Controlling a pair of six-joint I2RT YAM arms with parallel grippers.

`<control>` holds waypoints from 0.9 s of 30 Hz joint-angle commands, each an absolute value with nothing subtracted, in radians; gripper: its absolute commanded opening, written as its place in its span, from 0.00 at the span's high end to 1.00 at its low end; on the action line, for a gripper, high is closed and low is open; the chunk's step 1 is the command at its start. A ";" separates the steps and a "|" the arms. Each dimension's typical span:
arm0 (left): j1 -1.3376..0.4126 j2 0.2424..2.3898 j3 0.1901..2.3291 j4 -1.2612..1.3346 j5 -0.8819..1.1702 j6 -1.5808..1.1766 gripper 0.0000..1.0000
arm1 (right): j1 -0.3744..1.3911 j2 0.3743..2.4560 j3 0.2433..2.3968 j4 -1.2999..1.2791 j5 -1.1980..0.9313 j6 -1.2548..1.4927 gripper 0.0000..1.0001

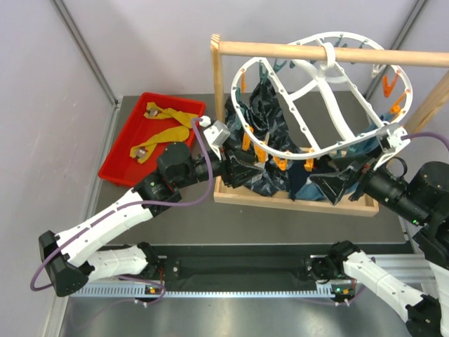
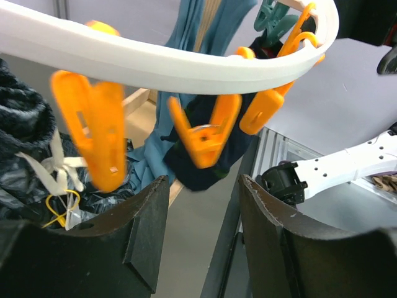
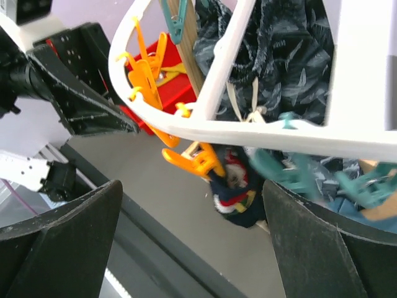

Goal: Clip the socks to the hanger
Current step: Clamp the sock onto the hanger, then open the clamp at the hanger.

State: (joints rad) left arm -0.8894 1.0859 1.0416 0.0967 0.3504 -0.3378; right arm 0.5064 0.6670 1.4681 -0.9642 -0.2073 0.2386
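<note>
Hanger (image 1: pixel 342 105), a white oval frame with cross struts, hangs by its hook on the rod of the wooden rack (image 1: pixel 280 49), which stands on the grey table (image 1: pixel 280 225). Inside the rack, behind and below the hanger, hang a dark patterned cloth (image 1: pixel 263 105) and a teal-blue cloth (image 2: pixel 211 25).

A red tray (image 1: pixel 133 126) lies on the table just left of the rack. The mustard-yellow socks (image 1: pixel 172 131) lie loose in it, well apart from the hanger and not clipped.

The left gripper (image 1: pixel 242 168) reaches in at the near-left part of the hanger's rim. In the left wrist view its fingers stand apart with nothing between them, just under the rim. The right gripper (image 1: pixel 337 181) is at the near-right part of the rim. The right wrist view shows its fingers spread wide and bare.

One navy sock (image 3: pixel 239 202) hangs below the near rim, between the two grippers, pinched at its top by an orange peg (image 3: pixel 195 162). Neither gripper touches it. More orange pegs hang empty beside it, and the teal pegs (image 3: pixel 273 164) to its right show only as a blur.
</note>
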 commanded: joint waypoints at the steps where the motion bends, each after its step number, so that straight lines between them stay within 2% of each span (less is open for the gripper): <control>1: -0.893 1.086 1.072 0.136 0.383 -0.363 0.47 | 0.509 0.678 1.505 -0.859 -0.213 0.236 0.07; 4: -0.893 1.081 1.060 0.158 0.394 -0.376 0.47 | 0.511 0.675 1.514 -0.902 -0.233 0.189 0.07; 8: -0.896 1.091 1.045 0.195 0.408 -0.393 0.46 | 0.509 0.660 1.505 -0.920 -0.397 0.149 0.09; 14: -0.913 1.111 1.035 0.247 0.374 -0.396 0.49 | 0.509 0.646 1.448 -0.855 -0.682 0.170 0.20; 17: -0.919 1.126 1.042 0.247 0.357 -0.397 0.51 | 0.509 0.635 1.411 -0.795 -0.762 0.199 0.27; 18: -0.920 1.132 1.048 0.252 0.359 -0.400 0.51 | 0.511 0.635 1.402 -0.778 -0.776 0.207 0.33; 20: -0.931 1.152 1.055 0.250 0.361 -0.403 0.52 | 0.509 0.629 1.373 -0.726 -0.811 0.233 0.36; 24: -0.956 1.175 1.074 0.235 0.334 -0.385 0.53 | 0.509 0.632 1.296 -0.637 -0.841 0.284 0.53; 27: -0.976 1.181 1.103 0.192 0.289 -0.344 0.53 | 0.509 0.634 1.244 -0.598 -0.787 0.302 0.68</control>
